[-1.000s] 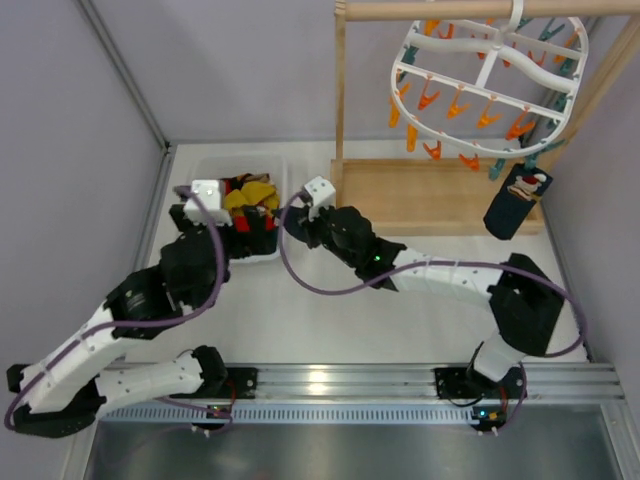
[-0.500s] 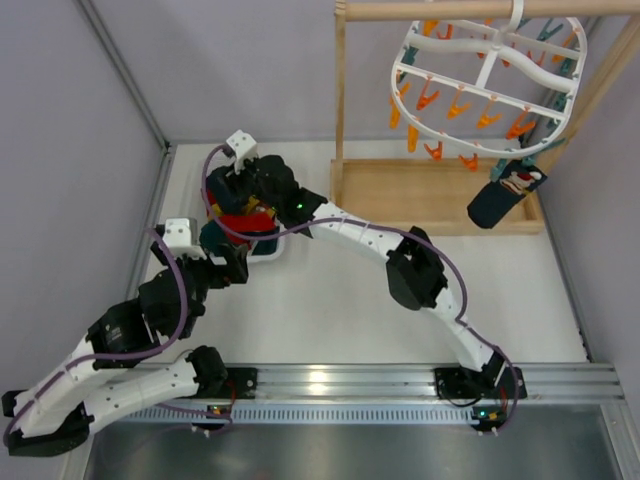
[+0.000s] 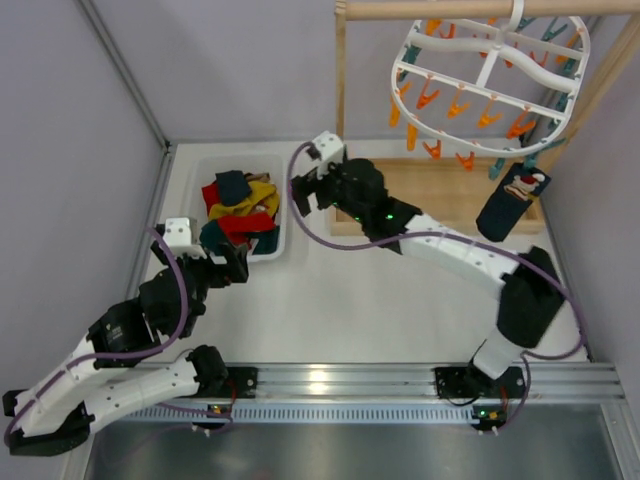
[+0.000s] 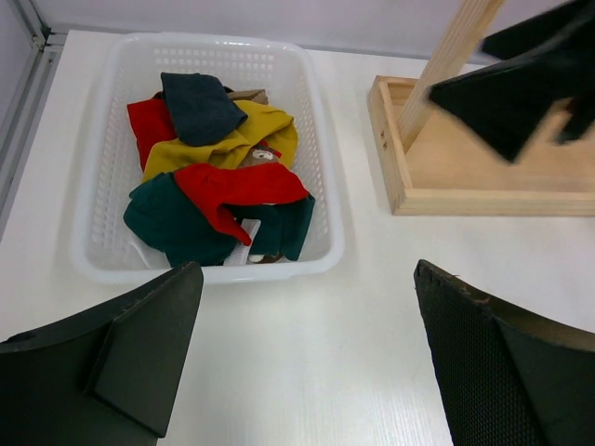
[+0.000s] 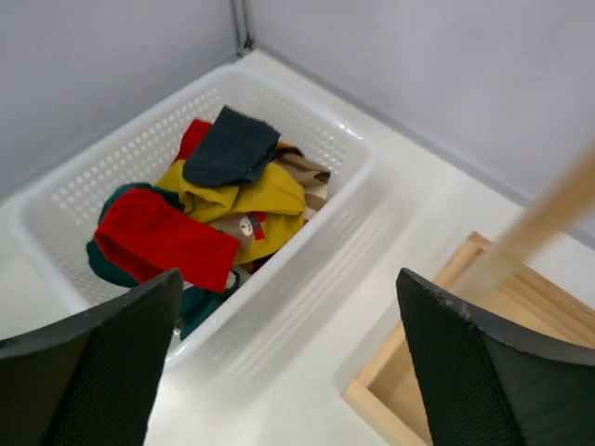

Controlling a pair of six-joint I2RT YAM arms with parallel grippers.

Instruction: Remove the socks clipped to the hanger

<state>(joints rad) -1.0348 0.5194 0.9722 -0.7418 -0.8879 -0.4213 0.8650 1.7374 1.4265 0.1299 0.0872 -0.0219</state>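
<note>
The white oval hanger (image 3: 490, 85) with orange and teal clips hangs from the wooden rod at the top right. One dark navy sock (image 3: 512, 205) dangles from a clip on its lower right edge. Several socks (image 4: 223, 186), yellow, red, teal and navy, lie heaped in the white basket (image 3: 281, 215); a navy sock (image 5: 231, 147) tops the pile. My right gripper (image 3: 305, 190) hovers open and empty just right of the basket. Below the basket's near edge my left gripper (image 3: 228, 258) stands open, holding nothing.
A wooden stand with an upright post (image 3: 340, 90) and tray base (image 3: 440, 195) carries the rod. The base (image 5: 465, 372) lies close to my right gripper (image 5: 288, 353). Grey walls close in the left, the back and the right.
My right gripper reached over the basket, opened and pulled back to the right; a navy sock now tops the pile. The left arm drew back toward the near edge. The hanging sock swings slightly.
</note>
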